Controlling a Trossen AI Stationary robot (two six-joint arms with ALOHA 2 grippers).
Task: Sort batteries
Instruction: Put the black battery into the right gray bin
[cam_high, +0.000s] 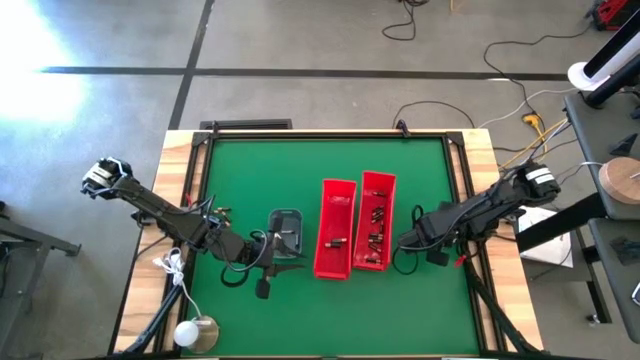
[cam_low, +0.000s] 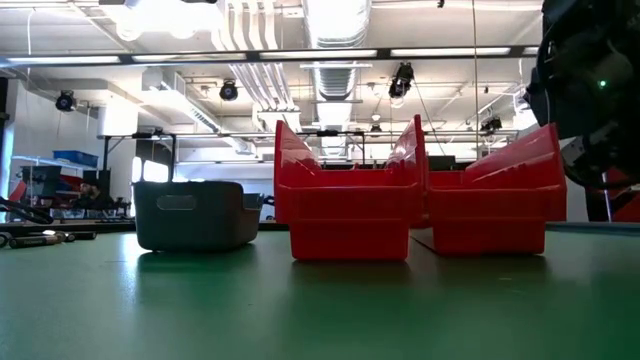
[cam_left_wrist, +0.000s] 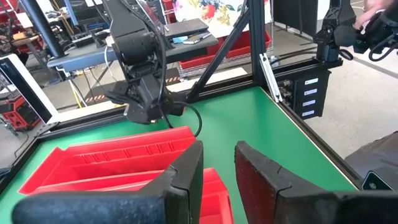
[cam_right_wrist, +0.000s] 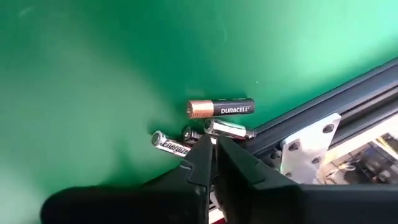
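Note:
Four loose batteries lie on the green mat beside the table's right rail: a black and copper one (cam_right_wrist: 221, 108), a silvery one (cam_right_wrist: 229, 129) and two silver and black ones (cam_right_wrist: 169, 144). My right gripper (cam_right_wrist: 214, 148) (cam_high: 443, 255) points steeply down at them, shut, between the right red bin (cam_high: 374, 235) and the rail. Several batteries (cam_high: 376, 225) lie in that bin, and two lie in the left red bin (cam_high: 335, 228). My left gripper (cam_left_wrist: 217, 165) (cam_high: 290, 266) hangs open and empty beside the grey tray (cam_high: 287, 228). My right gripper comes from above, slanting down, with its shut fingertips (cam_right_wrist: 204, 149) right at the silvery battery's end (cam_right_wrist: 210, 128). Whether they touch it, I cannot tell. All the loose batteries lie flat on the mat.
The black frame rail with a metal bracket (cam_right_wrist: 311, 146) runs close behind the loose batteries. In the low view the grey tray (cam_low: 190, 215) and both red bins (cam_low: 350, 215) stand in a row. A cable loop (cam_high: 402, 262) lies near the right bin. Open mat lies toward the far edge.

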